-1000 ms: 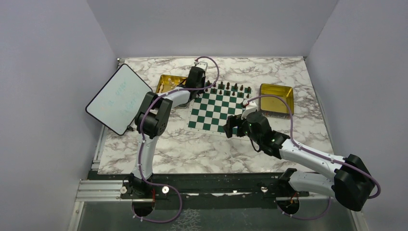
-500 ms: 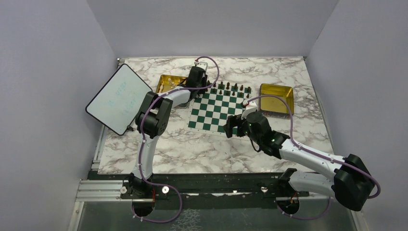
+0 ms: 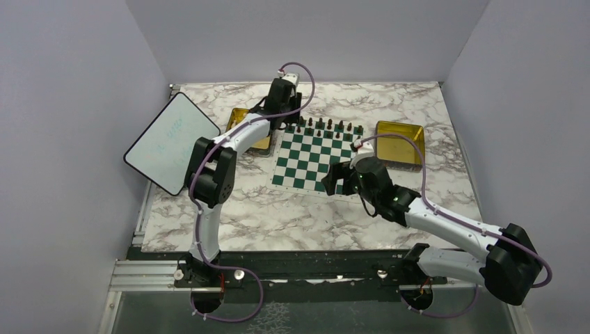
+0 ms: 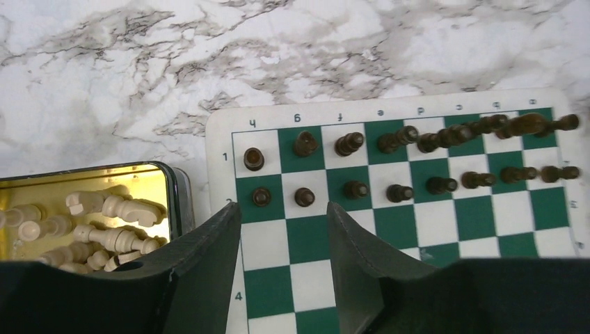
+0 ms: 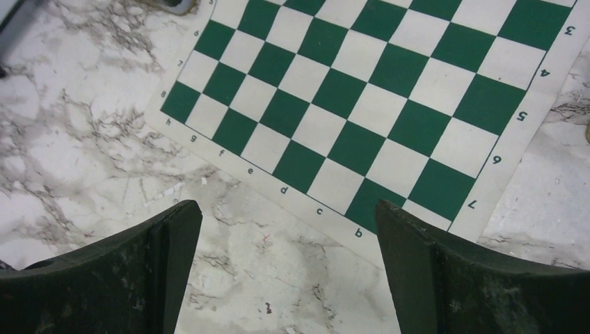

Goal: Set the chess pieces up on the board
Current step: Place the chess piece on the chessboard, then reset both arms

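Observation:
The board (image 3: 313, 164) lies mid-table, a green and white mat. Dark chess pieces (image 3: 327, 127) stand in two rows along its far edge. The left wrist view shows the same dark pieces (image 4: 355, 189) on rows 1 and 2. My left gripper (image 4: 284, 209) hovers over the board's far left corner, open, with only bare squares between its fingers. In the top view the left gripper (image 3: 284, 115) sits between the left tray and the board. Cream chess pieces (image 4: 104, 223) lie in a heap in the gold tray. My right gripper (image 5: 286, 209) is wide open and empty above the marble just off the board's near edge (image 5: 334, 223).
The left gold tray (image 4: 170, 188) stands beside the board's far left corner, half under my left arm. A second gold tray (image 3: 400, 125) stands at the far right. A white tablet (image 3: 170, 142) leans at the left wall. Marble tabletop (image 3: 292, 216) runs to the near edge.
The left gripper has opened and risen away from the board's far left corner. The right gripper has stayed in place, still open.

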Motion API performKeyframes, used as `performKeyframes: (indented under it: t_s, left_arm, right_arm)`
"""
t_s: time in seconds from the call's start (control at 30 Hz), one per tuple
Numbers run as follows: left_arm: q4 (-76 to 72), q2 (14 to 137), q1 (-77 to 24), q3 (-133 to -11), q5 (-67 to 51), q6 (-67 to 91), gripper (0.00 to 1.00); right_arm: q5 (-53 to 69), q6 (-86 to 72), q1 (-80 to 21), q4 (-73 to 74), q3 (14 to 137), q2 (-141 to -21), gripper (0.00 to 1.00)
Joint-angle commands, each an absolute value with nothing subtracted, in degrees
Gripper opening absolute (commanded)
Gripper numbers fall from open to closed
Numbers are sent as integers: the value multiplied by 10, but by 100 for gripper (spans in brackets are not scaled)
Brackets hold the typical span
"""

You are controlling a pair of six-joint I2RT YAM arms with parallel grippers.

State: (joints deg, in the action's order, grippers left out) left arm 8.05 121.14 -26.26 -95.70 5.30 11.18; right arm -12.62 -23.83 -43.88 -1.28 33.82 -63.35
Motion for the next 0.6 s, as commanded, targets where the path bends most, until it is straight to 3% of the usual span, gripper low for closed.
performKeyframes:
  t_s: [0.0, 0.17, 0.2, 0.23, 0.27, 0.57]
  left_arm:
    - [138, 1128, -262, -958, -19, 136, 51]
    - [146, 1051, -262, -903, -69, 151, 61]
    - [146, 1034, -263, -887, -76, 154, 70]
    - [146, 1017, -263, -873, -86, 158, 95]
    - [145, 999, -263, -855, -98, 162, 98]
    - [104, 817, -264, -667, -159, 190, 99]
  right_arm:
    - [-177, -312, -442, 76, 399, -615, 100]
    - [-199, -333, -442, 148, 457, -613, 100]
    - [-201, -330, -442, 156, 467, -613, 100]
    - [-206, -329, -442, 168, 474, -613, 100]
    - [-215, -331, -442, 181, 483, -612, 100]
    - [-249, -351, -442, 200, 491, -563, 100]
